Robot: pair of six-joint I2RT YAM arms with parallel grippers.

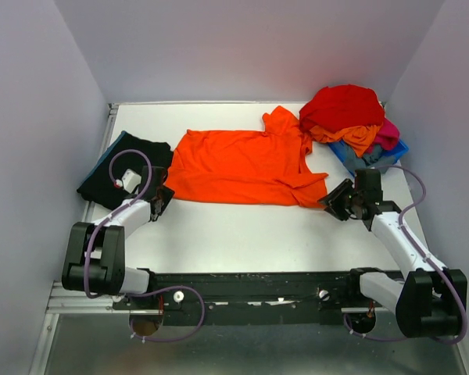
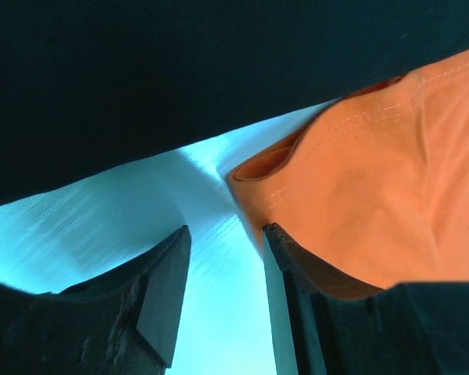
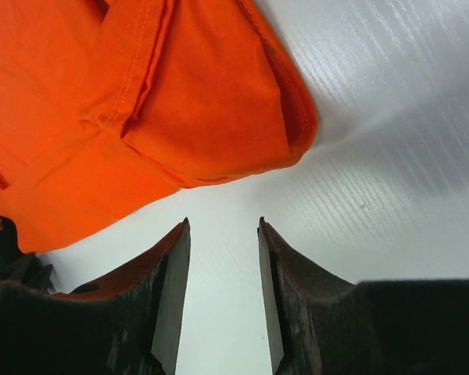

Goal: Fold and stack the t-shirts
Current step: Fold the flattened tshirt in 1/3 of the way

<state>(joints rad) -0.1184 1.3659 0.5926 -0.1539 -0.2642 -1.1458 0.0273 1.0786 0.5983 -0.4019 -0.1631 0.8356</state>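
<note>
A bright orange t-shirt [image 1: 242, 166] lies spread flat in the middle of the table. A black t-shirt [image 1: 123, 166] lies folded at the left. Several more t-shirts, red on top [image 1: 342, 107], are heaped at the back right. My left gripper [image 1: 161, 200] sits low at the orange shirt's near-left corner [image 2: 359, 187], open, only bare table between its jaws. My right gripper [image 1: 338, 201] is at the shirt's near-right corner [image 3: 180, 109], open too, the hem just ahead of its fingertips [image 3: 180, 234] and apart from them.
A small blue bin [image 1: 375, 156] holds the heap at the back right. White walls close in the table on three sides. The black rail [image 1: 250, 289] with the arm bases runs along the near edge.
</note>
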